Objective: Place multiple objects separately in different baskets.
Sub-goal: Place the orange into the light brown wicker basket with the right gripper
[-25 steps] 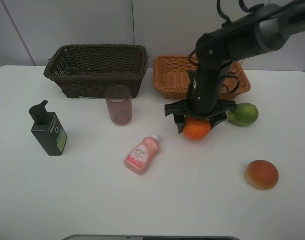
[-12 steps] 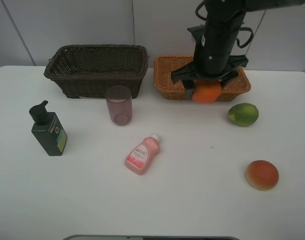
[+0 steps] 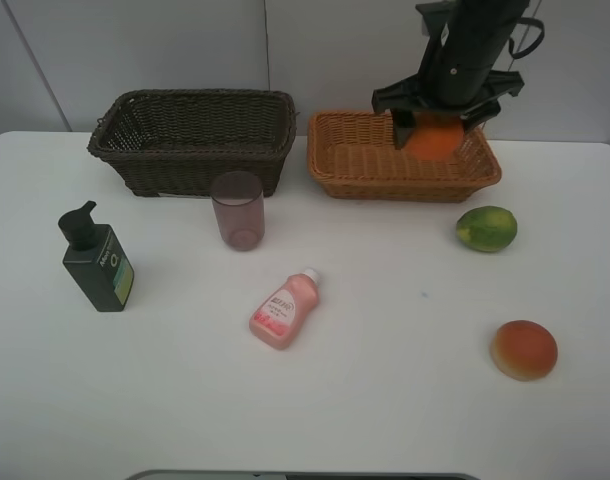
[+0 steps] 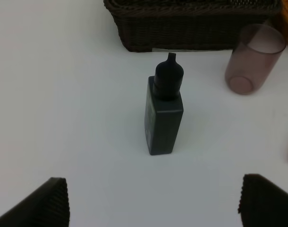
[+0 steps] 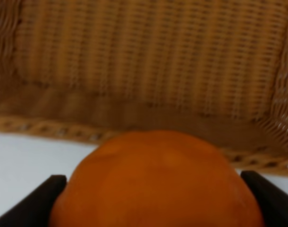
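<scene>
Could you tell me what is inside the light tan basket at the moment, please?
Only bare weave shows inside the tan basket. The orange hangs above it in the right pincer, hiding the far corner.

The right hand (image 3: 437,128) partly hides the orange (image 3: 432,142). In the right wrist view the tan basket (image 5: 148,71) is blurred. The label on the pink bottle (image 3: 283,310) is too small to read.

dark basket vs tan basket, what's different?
Colour: the dark brown basket is deep brown, the tan basket light orange. Depth: the dark brown basket has taller walls, the tan basket is shallower. The right gripper holds the orange over the tan basket only. Both are rectangular woven wicker.
</scene>
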Tool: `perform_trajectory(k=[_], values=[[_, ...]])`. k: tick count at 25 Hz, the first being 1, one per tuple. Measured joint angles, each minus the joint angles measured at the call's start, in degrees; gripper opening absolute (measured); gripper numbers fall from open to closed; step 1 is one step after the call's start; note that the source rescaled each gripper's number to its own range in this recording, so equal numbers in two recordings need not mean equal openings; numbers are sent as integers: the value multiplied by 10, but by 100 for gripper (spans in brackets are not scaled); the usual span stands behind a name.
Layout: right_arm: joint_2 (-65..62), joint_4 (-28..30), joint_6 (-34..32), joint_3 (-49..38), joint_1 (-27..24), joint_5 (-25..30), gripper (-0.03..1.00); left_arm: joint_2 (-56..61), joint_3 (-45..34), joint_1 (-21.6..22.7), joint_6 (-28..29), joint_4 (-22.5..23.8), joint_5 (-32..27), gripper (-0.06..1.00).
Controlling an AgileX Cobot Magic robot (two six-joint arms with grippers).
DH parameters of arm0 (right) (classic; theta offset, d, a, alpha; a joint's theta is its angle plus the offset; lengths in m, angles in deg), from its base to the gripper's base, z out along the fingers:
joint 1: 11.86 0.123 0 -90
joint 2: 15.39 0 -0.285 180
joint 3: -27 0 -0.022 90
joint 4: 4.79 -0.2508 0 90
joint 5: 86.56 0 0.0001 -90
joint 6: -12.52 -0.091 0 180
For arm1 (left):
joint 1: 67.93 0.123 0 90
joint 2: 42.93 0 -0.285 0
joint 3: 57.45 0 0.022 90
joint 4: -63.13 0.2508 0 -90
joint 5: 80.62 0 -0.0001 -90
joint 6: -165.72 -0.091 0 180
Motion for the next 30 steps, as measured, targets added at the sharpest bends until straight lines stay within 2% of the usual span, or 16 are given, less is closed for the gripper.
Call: perform_trajectory(k=[7,11,15,24,26,28,30], values=[[40,-3,-1,0,-69,-123,35,0,0,0,0,0,0,92],[76,-3,-1,0,-91,-172,35,0,0,0,0,0,0,92],[114,-3,-1,0,-97,-205,35,0,0,0,0,0,0,92],[134,-3,-1,0,-97,-235,36,0,0,0,0,0,0,92],[134,-3,-1,0,-97,-236,48,0,0,0,0,0,0,92],[134,-3,-1,0,-97,-241,69,0,0,0,0,0,0,92],[134,-3,-1,0,-97,-240,79,0,0,0,0,0,0,92]])
